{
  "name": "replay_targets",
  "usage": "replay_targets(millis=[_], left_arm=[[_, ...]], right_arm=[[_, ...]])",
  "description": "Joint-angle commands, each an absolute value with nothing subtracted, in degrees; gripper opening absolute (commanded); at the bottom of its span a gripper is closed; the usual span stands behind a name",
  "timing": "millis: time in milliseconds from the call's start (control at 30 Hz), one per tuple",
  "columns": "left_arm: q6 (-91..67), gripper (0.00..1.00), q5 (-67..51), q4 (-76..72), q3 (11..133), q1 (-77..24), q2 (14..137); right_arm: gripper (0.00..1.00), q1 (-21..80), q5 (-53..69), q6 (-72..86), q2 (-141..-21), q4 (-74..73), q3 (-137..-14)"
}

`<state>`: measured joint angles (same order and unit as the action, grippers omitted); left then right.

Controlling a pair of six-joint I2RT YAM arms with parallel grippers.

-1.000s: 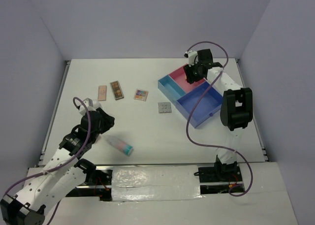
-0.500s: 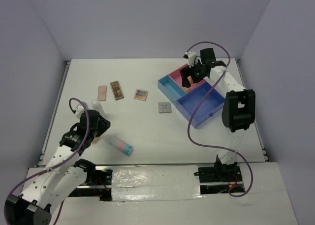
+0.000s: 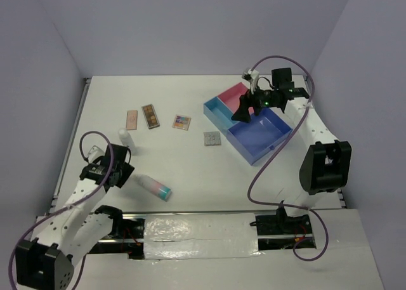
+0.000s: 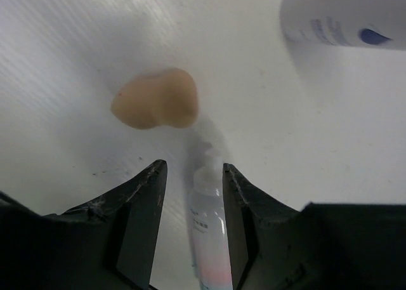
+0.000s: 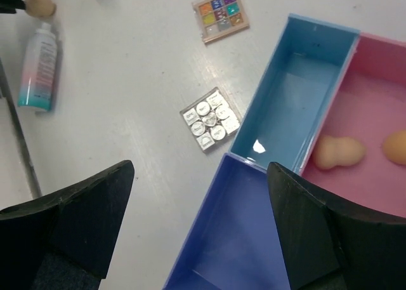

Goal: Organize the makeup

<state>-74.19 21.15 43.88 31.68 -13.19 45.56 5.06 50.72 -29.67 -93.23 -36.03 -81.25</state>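
Four palettes (image 3: 182, 122) lie loose mid-bench (image 3: 203, 169) in the top view; bottle (image 3: 125, 139) upright, tube (image 3: 154, 187) lying by the left arm, tray (image 3: 263, 136) to the right

Left wrist: jaws half spread, empty; sponge (image 4: 155, 99) just beyond the tips. Advance, straddle its middle, close gently, as it likely squashes

Right wrist: jaws wide, empty, over the tray; two sponges (image 5: 339, 151) in the pink compartment, so the third probably belongs there
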Motion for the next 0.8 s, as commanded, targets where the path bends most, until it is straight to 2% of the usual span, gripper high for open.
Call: replay_targets(millis=[0, 233, 633, 733, 767], left_arm=[[-73.23, 0.53, 24.6, 45.88, 34.27, -10.64, 51.65], [-68.03, 0.53, 26.98, 43.16, 38.84, -7.3, 62.04], [-64.16, 0.55, 23.74, 35.7, 36.13, -4.05, 68.37], [-63.63, 0.48, 22.07, 33.67, 35.07, -3.69, 69.34], [-63.63, 0.41, 21.28, 33.31, 34.89, -3.69, 69.35]], right_arm=[[0.92, 5.1, 54.84, -29.18, -91.15, -35.86, -79.02], [0.92, 5.1, 55.28, -27.6, -88.95, -33.49, -75.5], [0.92, 5.18, 55.9, -26.8, -87.28, -32.43, -72.86], [0.92, 5.62, 55.55, -27.68, -86.75, -33.31, -72.51], [0.92, 5.89, 55.55, -28.64, -86.57, -33.75, -72.07]])
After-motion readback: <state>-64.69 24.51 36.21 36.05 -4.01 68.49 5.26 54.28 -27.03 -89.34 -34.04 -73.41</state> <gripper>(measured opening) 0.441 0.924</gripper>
